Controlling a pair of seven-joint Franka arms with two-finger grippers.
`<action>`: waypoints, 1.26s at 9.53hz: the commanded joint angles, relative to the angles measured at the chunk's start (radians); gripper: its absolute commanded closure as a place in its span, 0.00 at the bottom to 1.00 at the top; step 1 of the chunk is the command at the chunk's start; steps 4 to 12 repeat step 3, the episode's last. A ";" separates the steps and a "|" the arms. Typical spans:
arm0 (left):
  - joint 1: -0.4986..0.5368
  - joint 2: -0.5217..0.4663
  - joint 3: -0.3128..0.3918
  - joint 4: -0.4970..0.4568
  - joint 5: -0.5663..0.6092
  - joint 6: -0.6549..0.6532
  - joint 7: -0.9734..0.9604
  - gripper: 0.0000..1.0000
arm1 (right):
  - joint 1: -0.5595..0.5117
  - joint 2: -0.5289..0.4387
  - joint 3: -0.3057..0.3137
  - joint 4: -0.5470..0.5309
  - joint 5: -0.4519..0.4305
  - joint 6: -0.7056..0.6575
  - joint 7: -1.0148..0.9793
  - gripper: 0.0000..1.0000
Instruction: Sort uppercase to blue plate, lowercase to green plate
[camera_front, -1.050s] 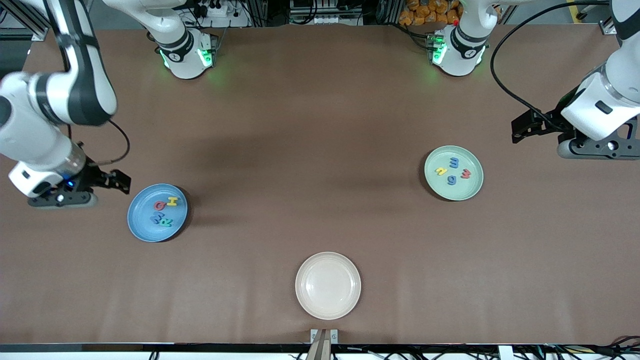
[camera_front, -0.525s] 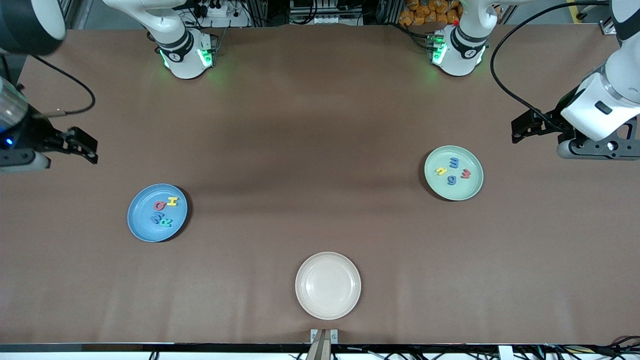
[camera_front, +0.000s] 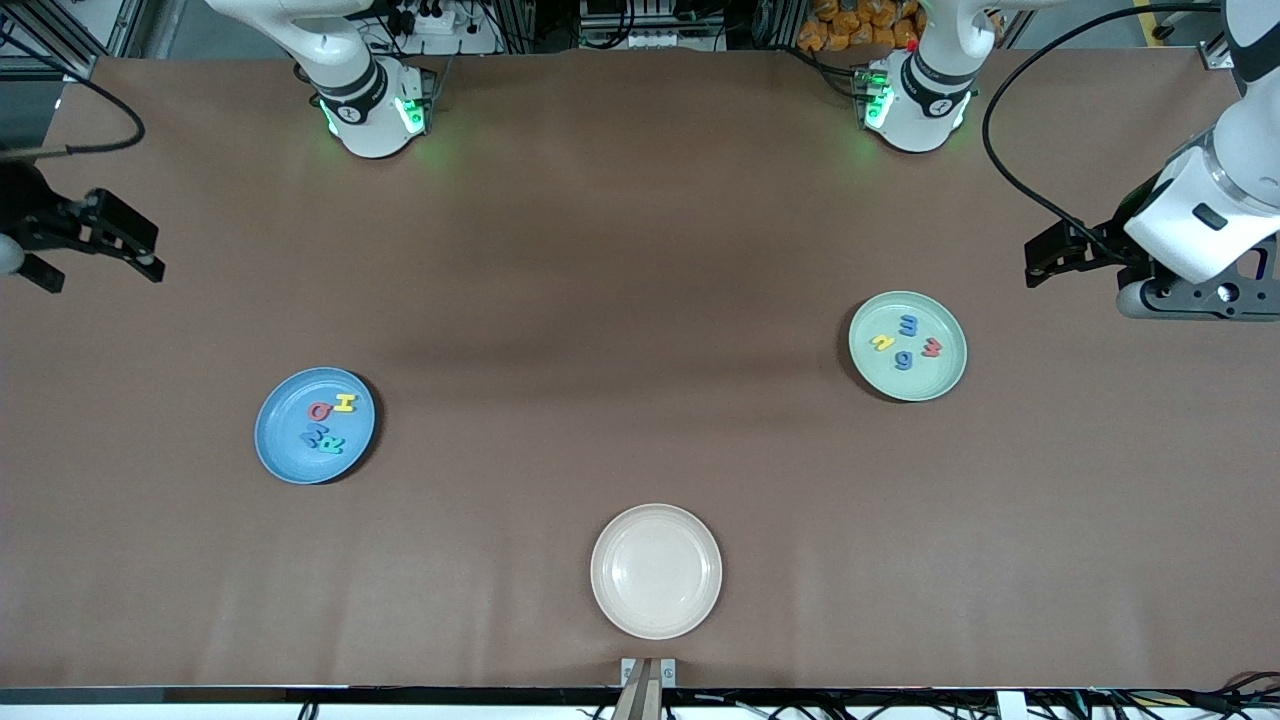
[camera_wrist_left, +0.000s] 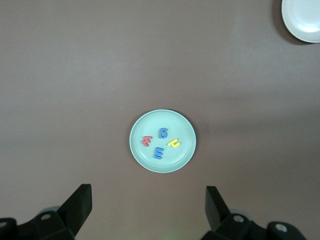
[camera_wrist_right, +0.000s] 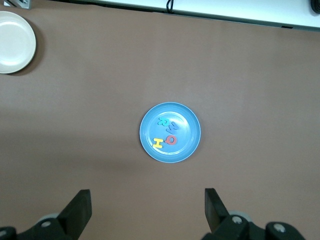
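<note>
Four foam capitals — yellow H (camera_front: 345, 403), red Q (camera_front: 318, 411), blue M (camera_front: 315, 433) and green R (camera_front: 333, 445) — lie together in the blue plate (camera_front: 280, 455), which sits on the brown table (camera_front: 620, 300) toward the right arm's end. Four small letters — a yellow h (camera_front: 881, 342), two blue ones, an m (camera_front: 909, 324) and a g (camera_front: 903, 360), and a red w (camera_front: 931, 348) — lie in the green plate (camera_front: 950, 385) toward the left arm's end. A cream plate (camera_front: 655, 615) stands empty near the table's edge closest to the front camera, midway between the two ends. The right gripper (camera_front: 100, 250) hangs over the table's edge at the right arm's end, jaws spread wide and holding nothing; its wrist view looks straight down on the blue plate. The left gripper (camera_front: 1045, 262) hangs over the table near the left arm's end, beside the green plate, jaws likewise spread wide and empty.
</note>
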 joint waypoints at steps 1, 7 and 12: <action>0.002 0.001 0.001 0.015 -0.002 -0.015 0.009 0.00 | -0.055 -0.021 0.019 0.000 0.020 -0.034 -0.010 0.00; 0.004 0.001 0.004 0.015 -0.004 -0.015 0.013 0.00 | -0.060 -0.038 0.014 -0.002 0.020 -0.045 -0.009 0.00; 0.004 0.001 0.004 0.015 -0.004 -0.015 0.013 0.00 | -0.060 -0.038 0.014 -0.002 0.020 -0.045 -0.009 0.00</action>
